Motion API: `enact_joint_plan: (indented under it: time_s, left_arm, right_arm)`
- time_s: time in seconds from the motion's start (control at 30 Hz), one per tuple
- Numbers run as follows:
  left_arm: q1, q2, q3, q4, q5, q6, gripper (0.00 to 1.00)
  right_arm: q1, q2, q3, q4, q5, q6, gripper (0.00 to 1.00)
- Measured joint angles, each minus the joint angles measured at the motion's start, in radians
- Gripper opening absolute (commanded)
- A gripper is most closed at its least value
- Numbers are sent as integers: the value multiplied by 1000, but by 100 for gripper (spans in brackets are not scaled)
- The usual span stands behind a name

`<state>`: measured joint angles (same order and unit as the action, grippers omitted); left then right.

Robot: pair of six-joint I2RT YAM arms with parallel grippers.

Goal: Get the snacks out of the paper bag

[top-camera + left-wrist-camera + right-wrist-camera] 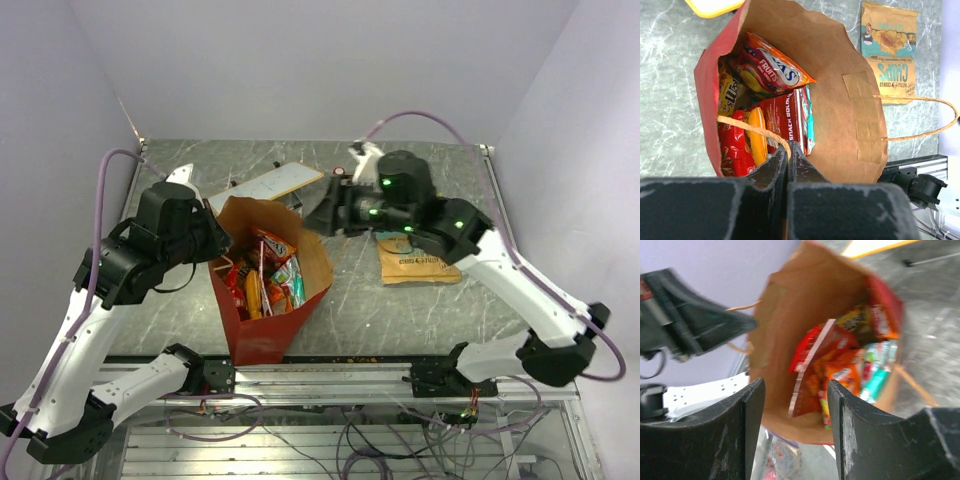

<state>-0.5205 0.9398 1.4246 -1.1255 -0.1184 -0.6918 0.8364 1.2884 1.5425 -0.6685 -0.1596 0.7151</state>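
Red packet (784,121) (in the paper bag (837,60)) reads "SNACK BOLDLY".

White arms (60,365), black joints (165,215) — purple cables (98,200).

The paper bag (262,335) was red outside and plain brown inside. In it lay an orange packet (771,65) with a blue and white label, a red packet (782,120) with white letters, and a yellow packet (756,142). The chips bag (889,50) was tan and teal. The table (400,310) was grey-green with pale marble streaks.
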Motion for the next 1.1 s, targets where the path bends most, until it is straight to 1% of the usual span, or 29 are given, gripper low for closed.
enact_joint_plan:
  time_s: [0.13, 0.23, 0.37, 0.63, 0.8, 0.87, 0.97, 1.1]
  left_arm:
    - [0, -3, -45, 18, 16, -13, 7]
    - [0, 5, -47, 20, 16, -21, 7]
    - [0, -2, -48, 30, 16, -29, 7]
    - [0, 11, -45, 37, 19, -42, 7]
    - [0, 9, -45, 41, 32, -51, 7]
    - [0, 8, -45, 46, 41, -57, 7]
    - [0, 6, -46, 50, 57, -66, 7]
    - [0, 5, -47, 47, 61, -69, 7]
  right_arm:
    - [188, 173, 187, -44, 115, 19, 54]
    - [261, 275, 265, -112, 192, 47, 55]
    - [277, 368, 270, -200, 271, 135, 57]
    - [320, 436, 214, -204, 277, 263, 56]
    - [349, 510, 219, -210, 259, 291, 54]
    - [360, 550, 235, -222, 261, 294, 48]
    - [375, 606, 260, -251, 262, 296, 33]
    - [380, 637, 299, -304, 275, 296, 14]
